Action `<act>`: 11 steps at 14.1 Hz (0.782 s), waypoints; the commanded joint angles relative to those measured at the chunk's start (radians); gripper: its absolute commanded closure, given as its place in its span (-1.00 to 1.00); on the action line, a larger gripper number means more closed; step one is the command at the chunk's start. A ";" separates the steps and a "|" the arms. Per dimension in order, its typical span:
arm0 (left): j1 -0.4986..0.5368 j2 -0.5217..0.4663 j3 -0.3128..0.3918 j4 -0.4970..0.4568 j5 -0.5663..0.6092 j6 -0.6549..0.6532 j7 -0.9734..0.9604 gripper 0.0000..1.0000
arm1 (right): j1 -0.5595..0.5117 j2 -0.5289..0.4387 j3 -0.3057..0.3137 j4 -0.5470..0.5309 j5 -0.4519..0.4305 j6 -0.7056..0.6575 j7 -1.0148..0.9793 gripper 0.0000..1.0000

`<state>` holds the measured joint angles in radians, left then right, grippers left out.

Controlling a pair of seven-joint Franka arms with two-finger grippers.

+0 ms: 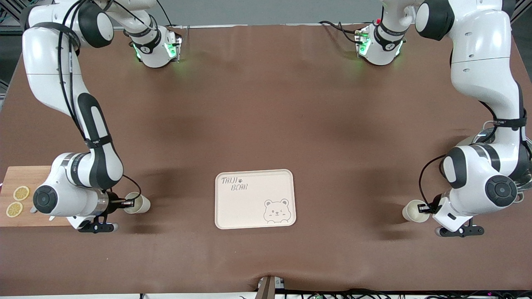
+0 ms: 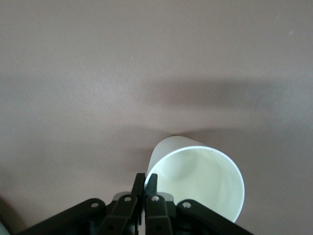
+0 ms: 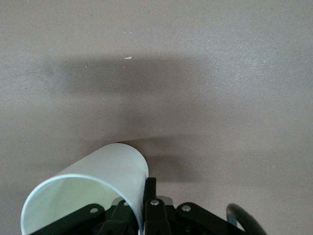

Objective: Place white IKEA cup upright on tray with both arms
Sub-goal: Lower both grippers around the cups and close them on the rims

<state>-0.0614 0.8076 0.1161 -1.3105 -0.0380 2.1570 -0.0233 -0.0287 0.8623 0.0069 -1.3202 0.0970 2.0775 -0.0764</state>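
Note:
The cream tray [image 1: 254, 216], printed with lettering and a bear face, lies empty in the middle of the table, near the front camera. There are two white cups, each on its side. My right gripper [image 1: 124, 203] is shut on the rim of one cup [image 1: 141, 204], low over the table toward the right arm's end. In the right wrist view the cup [image 3: 93, 188] has one finger [image 3: 151, 193] outside its wall. My left gripper [image 1: 424, 207] is shut on the rim of the other cup [image 1: 412, 211], toward the left arm's end. The left wrist view shows this cup [image 2: 200, 178] pinched between the fingertips [image 2: 139, 182].
A wooden cutting board [image 1: 25, 180] with two lemon slices [image 1: 20, 193] lies at the right arm's end of the table, partly under that arm. Brown cloth covers the table. Cables lie along the table's edge nearest the front camera.

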 commanded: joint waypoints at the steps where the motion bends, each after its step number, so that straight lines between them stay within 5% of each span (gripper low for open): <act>1: -0.024 -0.008 0.002 0.016 -0.007 -0.005 -0.050 1.00 | 0.001 -0.005 0.007 0.015 -0.002 -0.017 0.009 1.00; 6: -0.089 -0.041 -0.001 0.014 -0.007 -0.019 -0.232 1.00 | 0.030 -0.026 0.016 0.122 0.007 -0.213 0.090 1.00; 11: -0.173 -0.048 -0.006 0.014 -0.008 -0.019 -0.433 1.00 | 0.108 -0.029 0.028 0.154 0.013 -0.264 0.288 1.00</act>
<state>-0.2061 0.7792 0.1088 -1.2853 -0.0380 2.1536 -0.3890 0.0528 0.8386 0.0276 -1.1704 0.1010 1.8271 0.1244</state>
